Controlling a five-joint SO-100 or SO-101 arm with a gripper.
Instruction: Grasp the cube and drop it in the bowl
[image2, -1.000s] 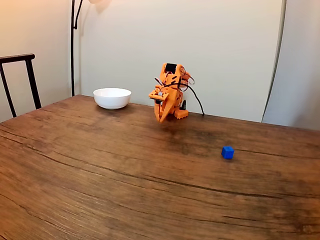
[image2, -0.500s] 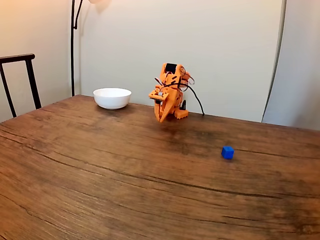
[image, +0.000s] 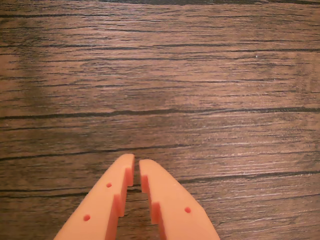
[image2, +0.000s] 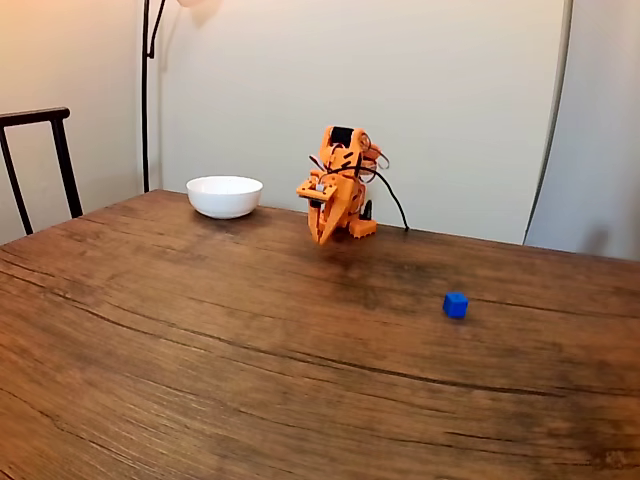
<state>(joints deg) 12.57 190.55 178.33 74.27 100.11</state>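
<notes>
Nothing has shifted since a second ago: the folded arm's claw (image2: 322, 238) hangs clenched and empty over bare worktop (image2: 200, 340), centre frame. The cube (image2: 456, 305) waits lower right; the bowl (image2: 224, 196) sits upper left, ready for delivery.

In the wrist view the end effector (image: 136, 167) is cut off by the bottom edge. In the fixed view the chair (image2: 40, 160) is cropped at the left edge, and the bowl's (image2: 224, 195) inside is hidden behind its rim.
</notes>
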